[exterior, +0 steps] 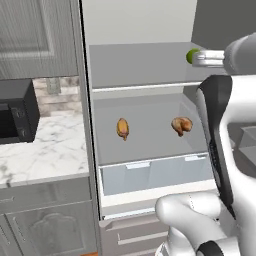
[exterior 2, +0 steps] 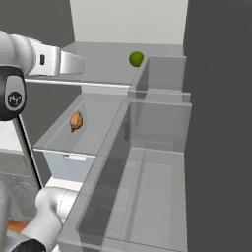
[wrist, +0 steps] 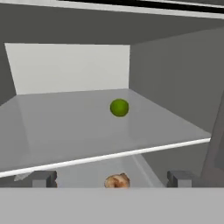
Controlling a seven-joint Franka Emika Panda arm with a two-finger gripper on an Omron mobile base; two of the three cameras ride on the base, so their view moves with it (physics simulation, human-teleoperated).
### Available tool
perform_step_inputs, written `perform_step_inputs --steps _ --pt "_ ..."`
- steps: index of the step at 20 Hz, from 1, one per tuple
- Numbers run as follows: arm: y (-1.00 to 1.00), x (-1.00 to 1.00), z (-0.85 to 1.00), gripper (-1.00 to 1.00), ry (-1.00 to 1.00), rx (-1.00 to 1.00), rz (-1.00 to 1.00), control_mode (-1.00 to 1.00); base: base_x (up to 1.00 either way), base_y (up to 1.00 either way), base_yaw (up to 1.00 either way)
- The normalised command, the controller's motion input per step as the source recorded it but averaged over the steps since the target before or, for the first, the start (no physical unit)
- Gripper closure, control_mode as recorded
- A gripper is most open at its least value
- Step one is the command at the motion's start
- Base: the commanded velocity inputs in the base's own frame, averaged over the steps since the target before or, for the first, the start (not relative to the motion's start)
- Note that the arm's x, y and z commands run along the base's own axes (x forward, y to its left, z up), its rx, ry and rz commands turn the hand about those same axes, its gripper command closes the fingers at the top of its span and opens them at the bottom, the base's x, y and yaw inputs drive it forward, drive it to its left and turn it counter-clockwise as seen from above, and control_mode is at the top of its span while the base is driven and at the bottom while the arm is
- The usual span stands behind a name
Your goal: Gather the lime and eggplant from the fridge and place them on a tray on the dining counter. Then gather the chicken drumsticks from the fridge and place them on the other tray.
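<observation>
A green lime (wrist: 119,107) sits on the fridge's upper glass shelf (wrist: 65,127), toward the back right; it also shows as the lime (exterior: 190,55) and the lime (exterior 2: 136,59). My gripper (wrist: 111,179) is open at the shelf's front edge, short of the lime, with nothing between its fingers; it reaches in as the gripper (exterior 2: 81,64) and the gripper (exterior: 197,59). Two chicken drumsticks lie on the shelf below: one drumstick (exterior: 122,128) left, the other drumstick (exterior: 181,125) right. A drumstick (wrist: 117,180) peeks under the shelf edge. The eggplant, trays and dining counter are out of view.
The fridge door stands open at the right with clear door bins (exterior 2: 157,142). A drawer (exterior: 150,175) runs under the lower shelf. Left of the fridge, a black microwave (exterior: 15,115) stands on a marble counter (exterior: 45,150) over grey cabinets.
</observation>
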Motion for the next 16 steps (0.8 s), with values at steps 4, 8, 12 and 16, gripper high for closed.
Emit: perform_step_inputs --steps 4,8,12,16 --pt "-0.31 0.77 0.02 -1.0 0.14 0.04 -0.02 -1.0 0.0 0.0 0.0" --pt "-0.44 0.8 -0.08 -1.0 0.01 0.04 0.0 -1.0 0.0 0.0 0.0" --pt "-0.43 0.61 -0.2 -1.0 0.0 0.03 0.0 -1.0 0.0 0.0 0.0" --pt "-0.2 0.63 -0.39 -1.0 0.0 0.0 0.0 -1.0 0.0 0.0 0.0"
